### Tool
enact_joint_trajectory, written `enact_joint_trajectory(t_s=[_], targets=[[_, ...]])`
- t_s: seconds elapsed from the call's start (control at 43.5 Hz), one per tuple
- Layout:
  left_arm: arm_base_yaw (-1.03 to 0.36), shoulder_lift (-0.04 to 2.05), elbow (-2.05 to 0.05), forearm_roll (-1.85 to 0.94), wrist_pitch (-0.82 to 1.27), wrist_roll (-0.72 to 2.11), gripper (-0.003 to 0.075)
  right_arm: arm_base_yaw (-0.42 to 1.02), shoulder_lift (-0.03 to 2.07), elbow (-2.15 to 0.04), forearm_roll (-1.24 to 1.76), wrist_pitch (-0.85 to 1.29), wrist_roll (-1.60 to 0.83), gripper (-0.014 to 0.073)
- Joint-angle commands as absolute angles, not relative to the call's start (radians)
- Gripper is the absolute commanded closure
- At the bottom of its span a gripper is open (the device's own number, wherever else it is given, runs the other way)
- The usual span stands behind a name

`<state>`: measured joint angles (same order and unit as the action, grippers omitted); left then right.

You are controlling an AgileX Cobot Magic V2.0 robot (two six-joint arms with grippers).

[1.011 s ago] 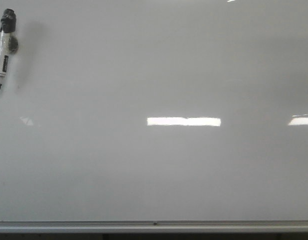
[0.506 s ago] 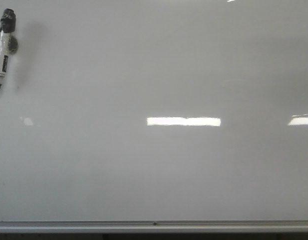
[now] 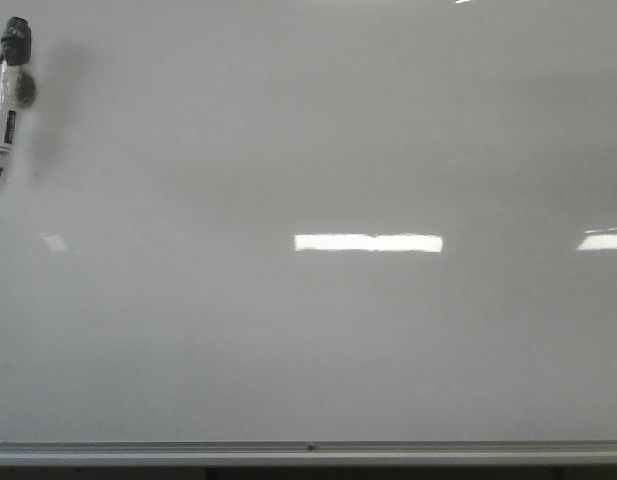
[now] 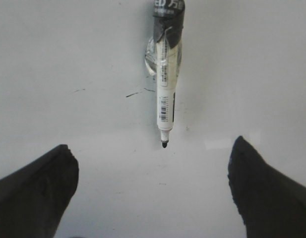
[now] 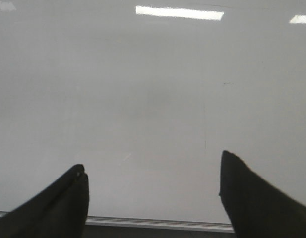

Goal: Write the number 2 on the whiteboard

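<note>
The whiteboard [image 3: 318, 150] fills the front view, with its silver frame edge along the near side. No number 2 shows on it. A white marker with a black tip [image 3: 5, 100] lies at the far left, uncapped, tip toward me. In the left wrist view the marker [image 4: 166, 89] lies ahead of my left gripper [image 4: 152, 171], which is open and empty, fingers wide apart short of the tip. My right gripper [image 5: 152, 181] is open and empty over the bare whiteboard [image 5: 157, 89] near its frame edge. Neither gripper shows in the front view.
Bright rectangular light reflections [image 3: 368, 242] lie on the board, another at the right edge [image 3: 603, 241]. Small faint black marks [image 4: 133, 93] lie on the board beside the marker. The board's frame edge [image 5: 157, 222] runs below the right gripper.
The marker has stayed in place. A small faint bright patch on the board below it has dimmed slightly. Nothing else has changed in the front view.
</note>
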<state>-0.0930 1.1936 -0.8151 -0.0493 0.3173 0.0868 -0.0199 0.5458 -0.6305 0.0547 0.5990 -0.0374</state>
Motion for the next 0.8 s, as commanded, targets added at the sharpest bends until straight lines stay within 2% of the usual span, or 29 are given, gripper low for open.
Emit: enact_joint_trajectory(t_s=[0.0,0.598,0.782], targets=[[-0.095,1.231,-0.867,-0.06,0.219,0.076,0.0123,-0.02,0.557,-0.654,0.05,0.53,-0.047,0.0022],[-0.095,1.478,-1.009,-0.077,0.174,0.076,0.0125,-0.02,0.557,-0.654,0.05,0.53,-0.047,0.0022],[-0.095,1.499,-1.026,-0.091,0.184,0.076,0.0204,-0.02,0.557,-0.654,0.05,0.53,-0.047,0.0022]])
